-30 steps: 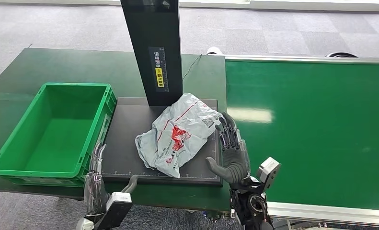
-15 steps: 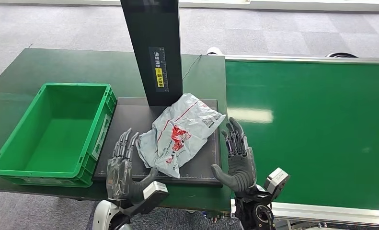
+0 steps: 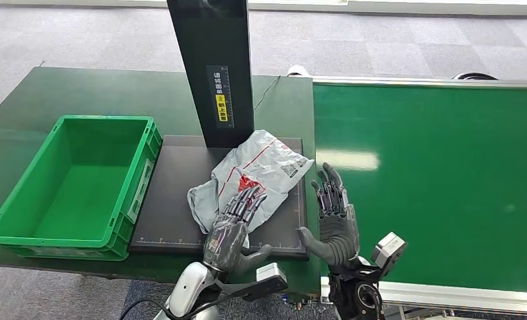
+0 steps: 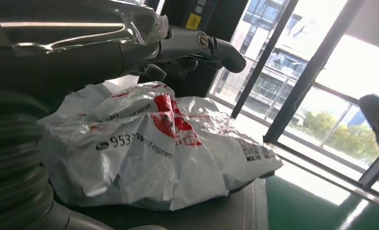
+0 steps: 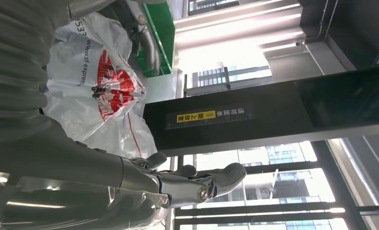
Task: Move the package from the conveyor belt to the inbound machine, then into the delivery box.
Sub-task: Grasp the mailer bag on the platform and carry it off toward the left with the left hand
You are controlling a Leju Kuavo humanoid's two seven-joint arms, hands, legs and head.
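i see the crinkled grey plastic package (image 3: 250,183) lying on the flat black machine (image 3: 174,200) plate. my left hand (image 3: 232,230) has swung in over its near corner, fingers spread; my right hand (image 3: 332,217) stays spread just beside it.

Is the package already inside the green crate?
No, the package lies on the black platform of the inbound machine, beside the green crate.

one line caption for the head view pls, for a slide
Left hand reaches over the grey package on the black platform; right hand open beside it.
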